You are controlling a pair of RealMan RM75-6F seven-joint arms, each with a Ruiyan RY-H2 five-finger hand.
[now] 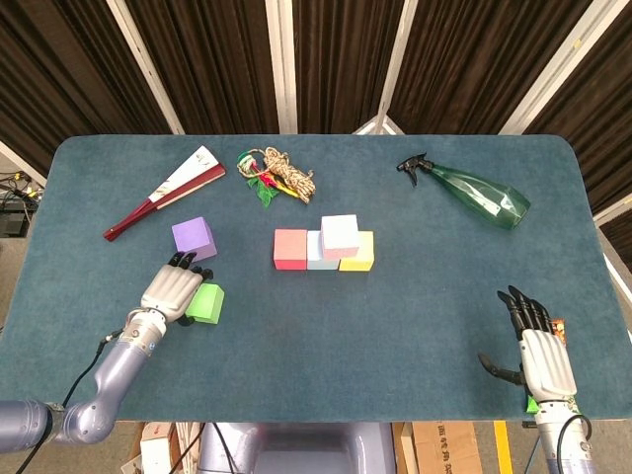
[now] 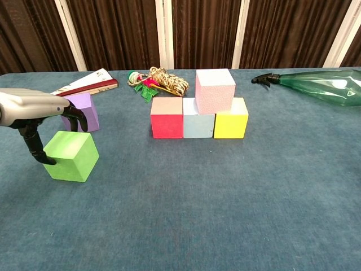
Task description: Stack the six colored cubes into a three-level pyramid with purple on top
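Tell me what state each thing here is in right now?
Left hand: fingers around the green cube, which sits on the table.
Right hand: open, holding nothing.
Purple cube: loose on the table.
Red, blue, yellow cubes: in a row.
Pink cube: stacked on blue and yellow.
Fan: folded.
Bottle: lying down.

Spray bottle (image 2: 330, 86) cut by right edge; left hand (image 2: 31, 110) cut by left edge.

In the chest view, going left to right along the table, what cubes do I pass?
Green cube, purple cube, red cube, light blue cube, then yellow cube. The pink cube sits on top, straddling the last two, so it is left out.
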